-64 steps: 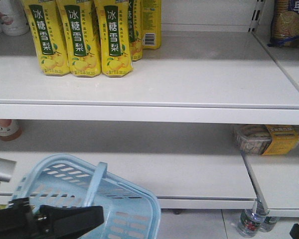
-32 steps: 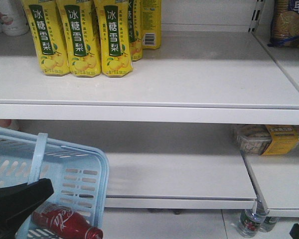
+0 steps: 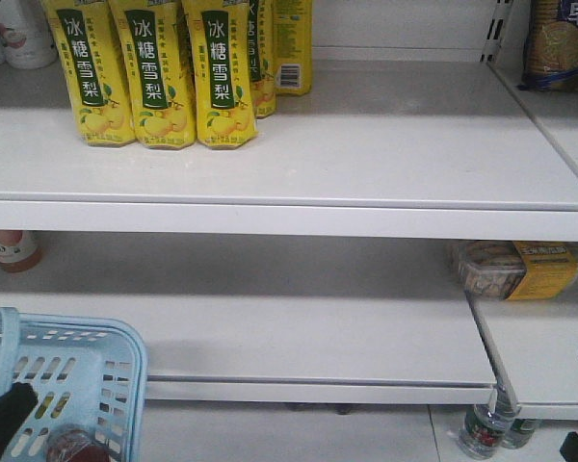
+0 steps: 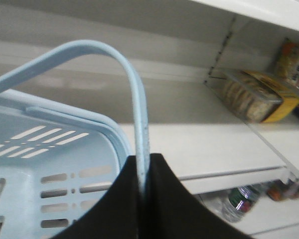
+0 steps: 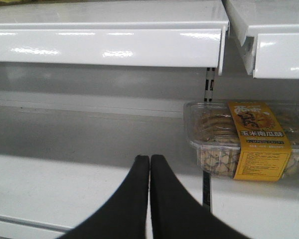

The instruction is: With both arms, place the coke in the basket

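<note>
Left gripper [image 4: 143, 172]: you have its two black fingers pressed together on the light blue handle [image 4: 134, 89] of the basket; the strap runs down into the seam between them. In the front view only a dark corner of this gripper shows at the bottom left edge.

Right gripper [image 5: 150, 160]: your fingers are closed tip to tip, nothing between them. It points at the lower shelf [image 5: 65, 174], which lies bare in front of it.

Basket [image 3: 125, 356]: light blue, slotted sides, at the lower left corner of the front view, partly cut by the frame edge. It hangs from the handle in your left gripper, its rim in front of the lower shelf.

Coke [image 3: 72, 445]: a small patch of red shows inside the basket near its bottom, through and above the slotted wall. Most of it is cut off by the frame; you cannot read its script or tell how it lies.

Biscuit tray [image 5: 244, 139]: clear plastic pack with a yellow label, on the lower shelf to the right of your right gripper, apart from it.

Yellow drink cartons [image 3: 154, 72]: a group standing upright at the left of the upper shelf [image 3: 366, 144].

Water bottle [image 3: 482, 428]: on the floor beneath the lower shelf, right side.
</note>
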`<state>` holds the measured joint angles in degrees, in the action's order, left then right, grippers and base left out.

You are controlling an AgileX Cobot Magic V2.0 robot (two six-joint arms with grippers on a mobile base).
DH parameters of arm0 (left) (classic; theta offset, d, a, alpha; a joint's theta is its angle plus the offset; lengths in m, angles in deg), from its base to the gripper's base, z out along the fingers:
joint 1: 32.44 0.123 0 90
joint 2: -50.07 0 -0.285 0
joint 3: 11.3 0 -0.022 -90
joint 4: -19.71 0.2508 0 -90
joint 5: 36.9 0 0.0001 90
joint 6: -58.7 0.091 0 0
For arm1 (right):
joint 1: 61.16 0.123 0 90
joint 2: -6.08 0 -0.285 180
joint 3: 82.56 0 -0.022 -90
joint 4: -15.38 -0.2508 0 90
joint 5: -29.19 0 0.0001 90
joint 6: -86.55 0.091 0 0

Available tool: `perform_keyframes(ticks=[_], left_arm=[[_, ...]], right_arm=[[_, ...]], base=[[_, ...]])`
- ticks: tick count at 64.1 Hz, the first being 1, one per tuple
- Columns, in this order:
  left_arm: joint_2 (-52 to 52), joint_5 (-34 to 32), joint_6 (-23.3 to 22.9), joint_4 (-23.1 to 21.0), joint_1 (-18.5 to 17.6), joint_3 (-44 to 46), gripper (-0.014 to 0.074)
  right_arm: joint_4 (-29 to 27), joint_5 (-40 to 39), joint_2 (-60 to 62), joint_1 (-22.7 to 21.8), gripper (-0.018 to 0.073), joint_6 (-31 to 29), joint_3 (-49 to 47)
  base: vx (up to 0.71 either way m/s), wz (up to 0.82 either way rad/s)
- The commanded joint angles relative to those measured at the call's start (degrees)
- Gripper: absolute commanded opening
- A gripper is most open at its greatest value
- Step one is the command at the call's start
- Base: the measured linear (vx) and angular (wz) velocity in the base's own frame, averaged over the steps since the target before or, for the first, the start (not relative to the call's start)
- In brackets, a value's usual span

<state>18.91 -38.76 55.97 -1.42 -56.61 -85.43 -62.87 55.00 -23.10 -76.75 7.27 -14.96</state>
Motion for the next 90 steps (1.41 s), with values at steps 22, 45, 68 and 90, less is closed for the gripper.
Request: perform_keyframes(ticks=[22,45,68,90], left_arm=[[13.1,2.4,0.0,15.1,17.8,0.7,-0.0006],[23.6,5.3,0.0,15.5,25.3,-3.6,-0.0006],[25.1,7.7,0.0,18.3,26.6,-3.6,-0.0006],[25.1,7.5,0.0,18.3,26.6,-3.6,-0.0006]], right_arm=[[-1.9,-0.4,-0.3,-0.3,-0.0010,-0.2,-1.6],[-1.9,-0.4,-0.3,-0.3,-0.0010,-0.2,-1.6],[-1.9,-0.4,-0.3,-0.3,-0.0010,-0.2,-1.6],[-1.9,-0.4,-0.3,-0.3,-0.0010,-0.2,-1.6]], base=[[0.00,0.00],[0.00,0.00],[0.00,0.00],[0.00,0.00]])
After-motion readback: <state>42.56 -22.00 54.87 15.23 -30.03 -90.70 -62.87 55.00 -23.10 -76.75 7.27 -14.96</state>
